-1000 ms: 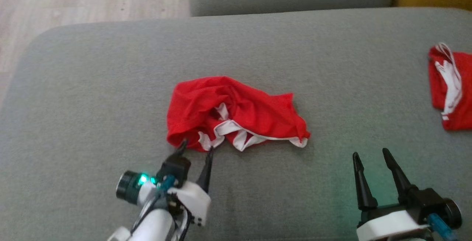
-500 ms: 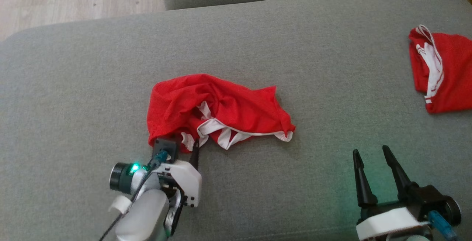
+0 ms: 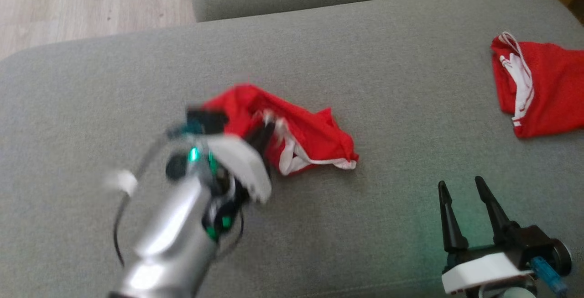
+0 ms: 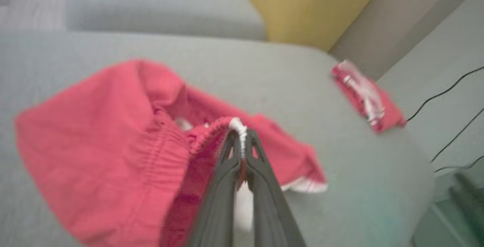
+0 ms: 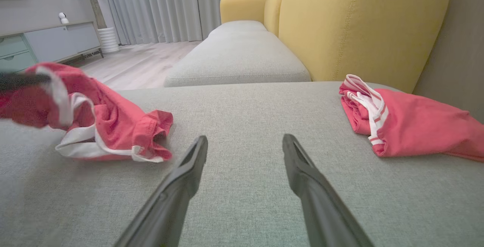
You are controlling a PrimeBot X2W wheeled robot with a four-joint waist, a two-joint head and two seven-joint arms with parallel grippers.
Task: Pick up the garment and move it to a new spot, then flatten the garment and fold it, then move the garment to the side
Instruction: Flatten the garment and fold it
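First: Since a second ago the left gripper [image 4: 241, 137] has gone from standing wide at the near edge of the red shorts [image 3: 315, 133] to pinched tight on them, and it has risen.

Second: What sits between its fingers?

First: The gathered elastic waistband [image 4: 170, 152], with a bit of white cord at the very tips. Beyond the grip the cloth bunches and sags, and its far leg with the white hem lies on the grey sofa cushion [image 3: 365, 51].

Second: How will it handle?

First: Light and limp, I'd judge. It should droop from one point and drag rather than slide flat. The waistband is the sound place to hold: thicker, ribbed, and less likely to slip than the thin cloth.

Second: And the other arm?

First: The right gripper [image 3: 460, 182] hangs well off to the right of the held shorts, jaws wide, nothing in them. Farther right again lies a second red garment [image 3: 543, 92].

Second: Risk?

First: A one-point hold may twist the shorts, so flattening will probably want both grippers on the waistband.
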